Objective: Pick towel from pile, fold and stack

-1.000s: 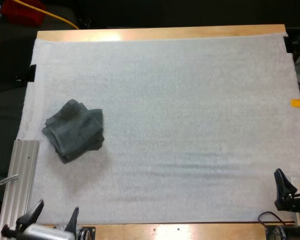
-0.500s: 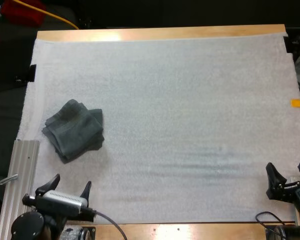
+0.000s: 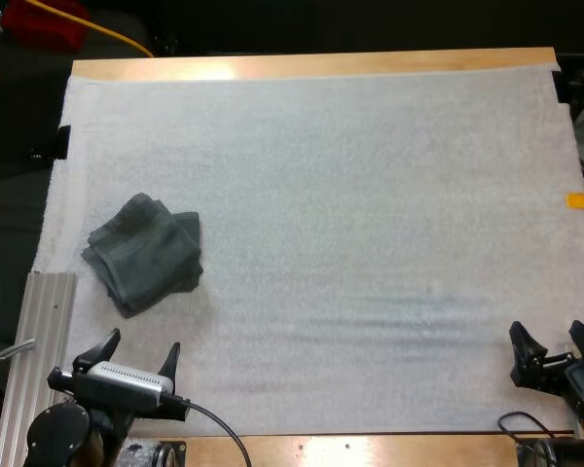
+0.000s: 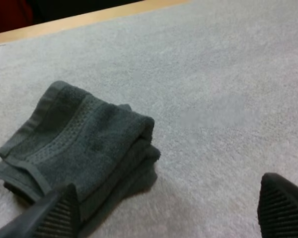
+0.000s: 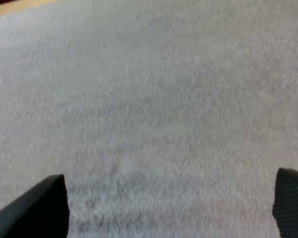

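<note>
Fingers (image 4: pixel 64 210) of the left gripper (image 3: pixel 142 342) stand wide apart with nothing between them, and the right gripper (image 3: pixel 546 337) likewise has its black fingers (image 5: pixel 48 204) spread and empty. Both arms sit at the near edge of the counter (image 3: pixel 311 64), the left at the near left corner and the right at the near right corner, each gripper held well above the white textured mat (image 3: pixel 370 195) and pointing toward the far side. Beside the left arm, a ribbed silver metal rail (image 3: pixel 47 331) runs along the mat's left border. Just beyond the left gripper, toward the far side and a little left, lies the dark grey-green folded terry towel (image 3: pixel 144 253), flat on the mat in several layers with its banded hem showing on top; how many towels make up the bundle cannot be told. Neither gripper touches it. The folding and stacking look done for this bundle, with no crumpled pile on the mat to draw from, so the work seems either complete or waiting on another towel. Beyond the towel the mat runs bare to the counter's far wooden edge.
</note>
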